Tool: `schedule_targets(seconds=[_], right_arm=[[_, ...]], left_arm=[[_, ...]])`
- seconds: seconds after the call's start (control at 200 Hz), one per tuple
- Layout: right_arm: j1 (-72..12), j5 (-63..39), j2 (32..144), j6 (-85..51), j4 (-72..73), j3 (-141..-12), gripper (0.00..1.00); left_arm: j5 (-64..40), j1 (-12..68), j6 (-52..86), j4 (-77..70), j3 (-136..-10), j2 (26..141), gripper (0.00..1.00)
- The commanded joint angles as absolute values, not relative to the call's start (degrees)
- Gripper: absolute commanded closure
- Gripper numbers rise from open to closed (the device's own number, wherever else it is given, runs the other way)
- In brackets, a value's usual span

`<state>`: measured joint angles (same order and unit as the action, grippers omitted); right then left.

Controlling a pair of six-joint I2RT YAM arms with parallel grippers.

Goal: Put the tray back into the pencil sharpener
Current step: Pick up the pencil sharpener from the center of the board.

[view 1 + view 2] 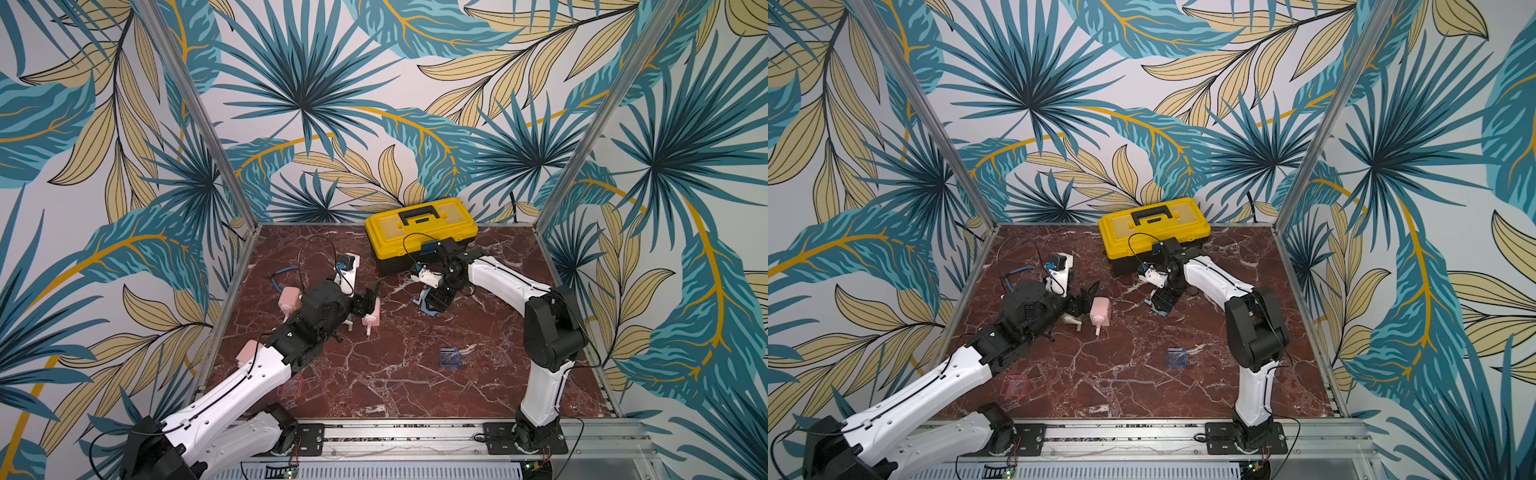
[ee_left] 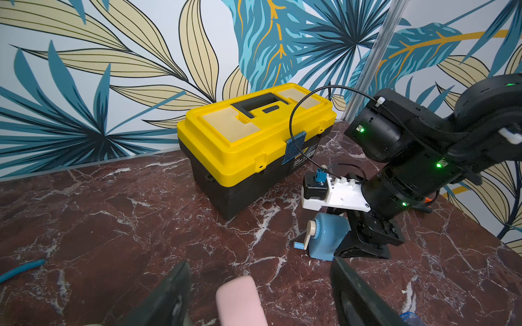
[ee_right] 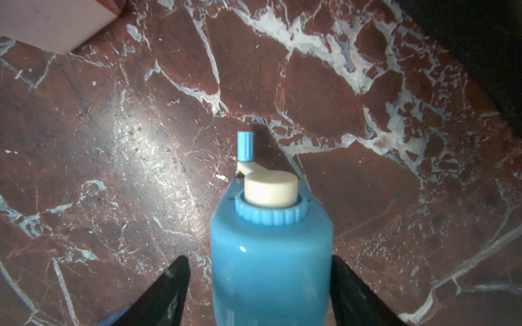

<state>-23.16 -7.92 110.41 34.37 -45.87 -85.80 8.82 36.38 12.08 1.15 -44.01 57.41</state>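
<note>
A blue pencil sharpener point(image 3: 271, 254) with a cream crank lies on the marble table between the fingers of my right gripper point(image 3: 258, 259). The gripper point(image 1: 426, 309) point(image 1: 1158, 309) is open, with a gap showing at one finger. Both top views show it in front of the toolbox. A clear blue tray point(image 1: 450, 357) point(image 1: 1177, 357) lies apart, nearer the front. My left gripper point(image 2: 260, 261) is open and empty, well above the table where a pink sharpener point(image 2: 240, 299) point(image 1: 1100, 311) lies. A clear pink tray point(image 1: 294, 386) point(image 1: 1015, 384) lies beside the left arm.
A yellow and black toolbox point(image 1: 419, 228) point(image 1: 1154, 226) stands shut at the back of the table. Two more pink sharpeners point(image 1: 289, 301) point(image 1: 249, 351) lie left of the left arm. A blue cable point(image 1: 282, 274) runs along the back left. Frame posts stand at the corners.
</note>
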Motion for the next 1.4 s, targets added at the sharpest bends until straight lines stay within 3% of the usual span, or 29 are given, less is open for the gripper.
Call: schedule_targets(seconds=[0.0,0.651,1.097,1.397], right_arm=[[-23.02,-9.40,112.19,34.89,-47.20,-87.05,0.24],[-23.02,-10.38,111.86,35.69,-51.97,-89.56,0.51],[-32.42,-14.24,93.49,48.76,-53.47,-75.40,0.55],[-43.51,-13.75,91.56,49.74,-47.91,-67.15,0.56]], left_arm=[[9.67,36.12,12.57,1.49,-43.24,56.69,0.21],[10.20,36.12,12.68,1.76,-43.31,56.91,0.21],[15.13,36.12,13.93,2.14,-41.00,53.22,0.22],[16.79,36.12,16.28,2.80,-38.97,51.83,0.22]])
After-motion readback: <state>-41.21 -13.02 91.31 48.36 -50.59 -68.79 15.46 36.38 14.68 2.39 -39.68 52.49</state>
